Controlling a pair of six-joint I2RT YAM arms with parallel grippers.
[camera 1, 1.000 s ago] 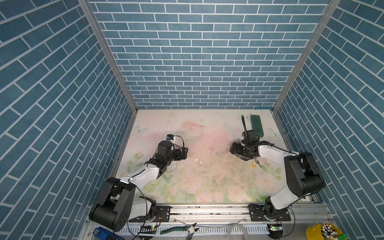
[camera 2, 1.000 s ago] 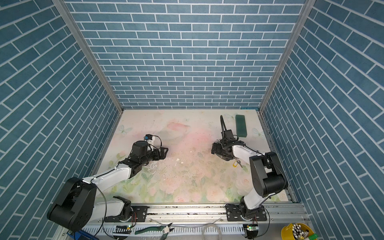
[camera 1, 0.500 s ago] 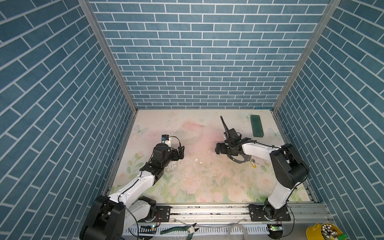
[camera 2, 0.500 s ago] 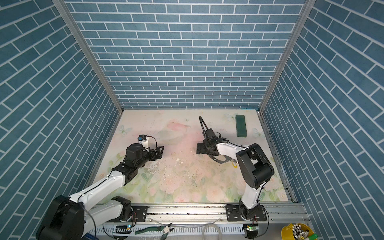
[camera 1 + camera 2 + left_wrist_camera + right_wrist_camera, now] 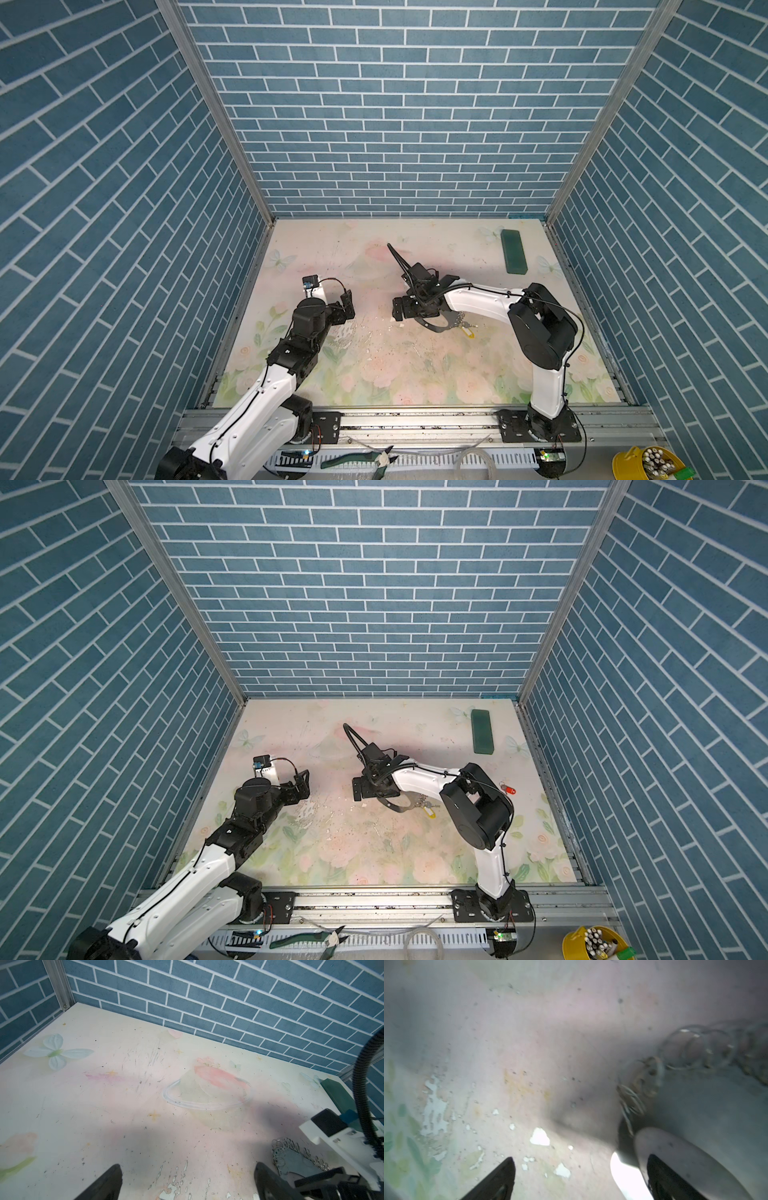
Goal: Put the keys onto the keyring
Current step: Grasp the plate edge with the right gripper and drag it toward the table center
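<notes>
As seen from above, left arm [image 5: 270, 386]: stretched forward from the front rail, elbow bent, wrist raised over the table [image 5: 374, 374].
left gripper [image 5: 348, 305]: jaws spread wide, nothing between them.
right arm [image 5: 478, 301]: elbow raised on the right side, forearm reaching leftward to mid-table.
right gripper [image 5: 398, 309]: jaws spread wide, gripping nothing, low beside the keyring [image 5: 436, 328].
keyring: flat on the table, partly under the right forearm, rim fringed with silver clips [image 5: 457, 320].
yellow key [image 5: 468, 331]: on the table just beside the keyring's rim, toward the elbow.
red key [image 5: 509, 789]: on the table farther right, apart from the keyring; visible in a top view, not in both, being hidden behind the elbow.
left wrist view: keyring [image 5: 295, 1163] beneath the right wrist, green block [image 5: 336, 1095] beyond, near the back wall.
right wrist view: blurred; one fingertip [image 5: 660, 1178] over the keyring's grey face [image 5: 706, 1105], contact not discernible.
</notes>
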